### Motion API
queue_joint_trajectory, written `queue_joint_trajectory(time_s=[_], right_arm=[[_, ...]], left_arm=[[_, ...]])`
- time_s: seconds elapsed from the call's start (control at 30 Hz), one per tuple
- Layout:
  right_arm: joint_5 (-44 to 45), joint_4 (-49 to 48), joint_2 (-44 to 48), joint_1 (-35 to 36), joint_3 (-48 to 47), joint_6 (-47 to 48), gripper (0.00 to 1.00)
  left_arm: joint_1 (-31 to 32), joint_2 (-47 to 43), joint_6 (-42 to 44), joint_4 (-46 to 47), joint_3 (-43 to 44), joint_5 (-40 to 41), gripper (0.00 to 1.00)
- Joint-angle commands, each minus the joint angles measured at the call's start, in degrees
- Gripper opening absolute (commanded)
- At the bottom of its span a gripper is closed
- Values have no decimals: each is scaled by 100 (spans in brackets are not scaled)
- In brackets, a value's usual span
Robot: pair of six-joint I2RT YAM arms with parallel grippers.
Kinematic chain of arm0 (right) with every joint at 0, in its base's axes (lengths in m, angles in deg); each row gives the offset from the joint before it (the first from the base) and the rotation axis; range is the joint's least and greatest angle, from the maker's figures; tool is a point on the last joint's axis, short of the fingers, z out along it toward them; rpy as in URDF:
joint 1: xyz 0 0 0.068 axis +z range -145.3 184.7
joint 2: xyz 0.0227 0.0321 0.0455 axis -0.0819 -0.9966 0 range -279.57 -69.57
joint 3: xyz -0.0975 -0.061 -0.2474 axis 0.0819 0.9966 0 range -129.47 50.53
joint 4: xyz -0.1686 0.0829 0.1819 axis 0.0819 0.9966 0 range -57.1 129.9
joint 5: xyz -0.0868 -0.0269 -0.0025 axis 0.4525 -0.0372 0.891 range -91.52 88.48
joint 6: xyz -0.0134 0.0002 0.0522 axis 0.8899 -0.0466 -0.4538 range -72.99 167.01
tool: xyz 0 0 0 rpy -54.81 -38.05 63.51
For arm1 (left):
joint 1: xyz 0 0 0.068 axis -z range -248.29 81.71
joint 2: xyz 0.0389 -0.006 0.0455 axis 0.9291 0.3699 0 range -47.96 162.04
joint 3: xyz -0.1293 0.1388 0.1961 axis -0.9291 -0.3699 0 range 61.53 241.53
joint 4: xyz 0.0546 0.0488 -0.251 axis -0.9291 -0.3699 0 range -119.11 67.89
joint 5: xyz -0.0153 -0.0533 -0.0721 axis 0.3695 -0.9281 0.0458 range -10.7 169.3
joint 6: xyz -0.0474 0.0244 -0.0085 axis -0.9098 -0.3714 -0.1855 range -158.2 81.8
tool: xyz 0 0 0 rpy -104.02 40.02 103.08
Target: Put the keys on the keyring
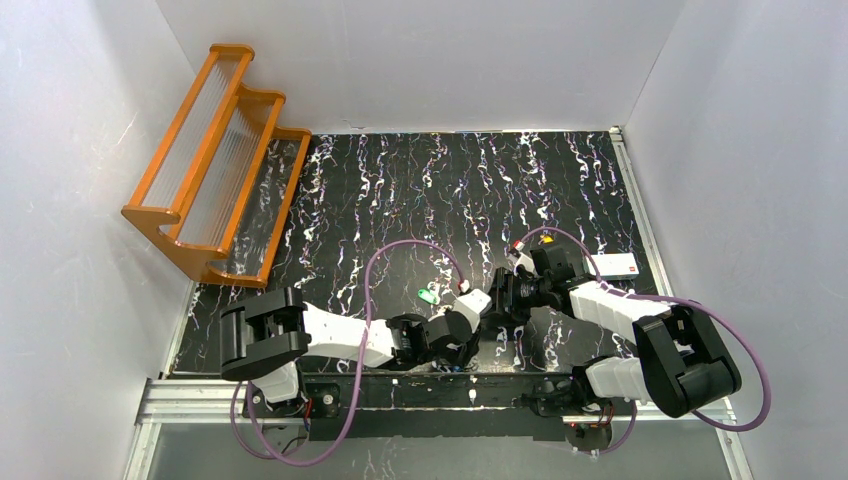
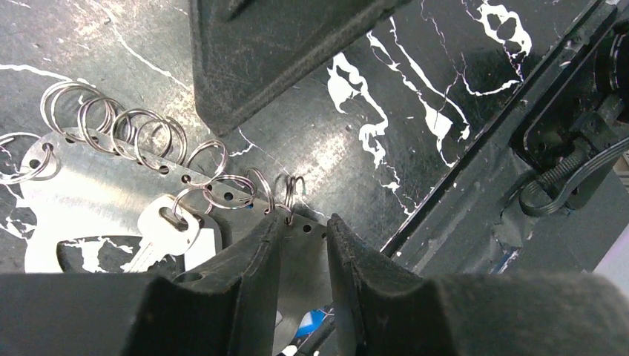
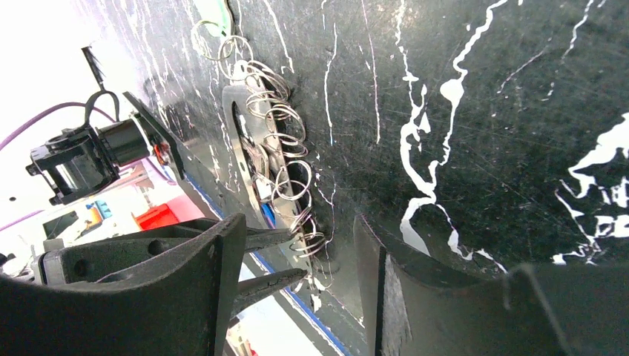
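Now both arms are meeting low over the black marbled table point(image 1: 400, 190), close to its near edge; the keyring point(image 2: 96, 189), a flat grey metal plate with a row of thin rings point(image 2: 137, 133) along one edge, is lying there between the two grippers. The left gripper point(image 2: 304, 222) is standing over the narrow end of the plate, one jaw on each side of it, and the plate is filling the gap between them; whether the jaws are really pressing on the metal or only standing beside it, the pictures are not telling. The right gripper point(image 3: 297, 222) is released, its jaws standing wide apart with the ring end of the plate showing in the gap; one of its dark fingers point(image 2: 259, 59) is hanging just beside the rings, and contact with them cannot be told. A silver key point(image 2: 159, 230) is resting on the plate, and one ring seems to be passing through the hole in its head. The green key point(image 1: 428, 295) is lying on the table just left of the grippers, near the other end of the plate; whether it is touching a ring cannot be told. An orange rack point(image 1: 215, 160) is leaning at the far left corner; a white box point(image 1: 620, 265) is sitting on the right side of the table.
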Motion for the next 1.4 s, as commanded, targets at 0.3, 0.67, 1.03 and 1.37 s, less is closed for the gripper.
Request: queue_joint_trajectory(time_s=[0.3,0.67,1.03,1.37], right_arm=[[-264,-120,4,-31,-199,184,65],[-535,278,525,-37,-787,954,79],[-1193,-415,778,-35,-1249,1281,87],[-1967,-2453,1211,12,-745,1268,86]], left_arm=[[37,210,310,-344,309,309,1],[-40,-917,626,-53,-393,579,0],[-329,-2801,889,670,-1663,459,0],[-329,-4138,1113,1376,-2534,487,0]])
